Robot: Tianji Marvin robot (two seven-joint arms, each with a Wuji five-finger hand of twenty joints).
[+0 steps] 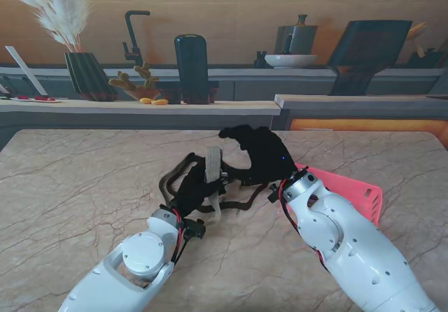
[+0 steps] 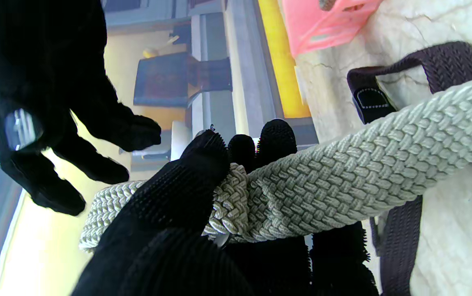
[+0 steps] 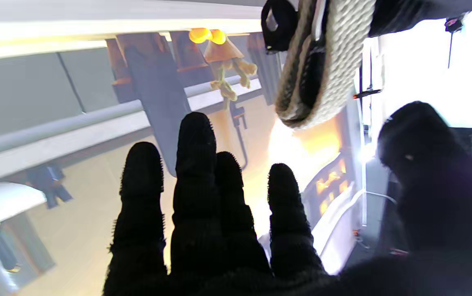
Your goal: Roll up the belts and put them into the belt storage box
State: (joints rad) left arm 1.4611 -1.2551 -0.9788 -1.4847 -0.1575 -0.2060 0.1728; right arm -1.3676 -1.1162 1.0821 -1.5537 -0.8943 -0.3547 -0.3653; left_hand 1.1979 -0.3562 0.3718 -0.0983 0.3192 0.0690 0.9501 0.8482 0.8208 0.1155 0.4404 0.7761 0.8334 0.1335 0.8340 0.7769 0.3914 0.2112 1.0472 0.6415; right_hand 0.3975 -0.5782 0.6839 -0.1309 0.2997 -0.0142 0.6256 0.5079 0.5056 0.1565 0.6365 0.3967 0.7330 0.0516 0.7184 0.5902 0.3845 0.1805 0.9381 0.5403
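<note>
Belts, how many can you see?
2. The pale braided belt is held up by the left robot hand; the dark brown belt lies on the table. More may be hidden.

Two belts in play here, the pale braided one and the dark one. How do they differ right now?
The pale braided belt is light grey-beige; the dark belt is deep brown. The pale braided belt is pinched in the left hand with its end lifted off the table, while the dark belt lies loose on the marble table, held by neither hand. The right hand is open beside them. Both are woven webbing, and neither is in the pink box.
</note>
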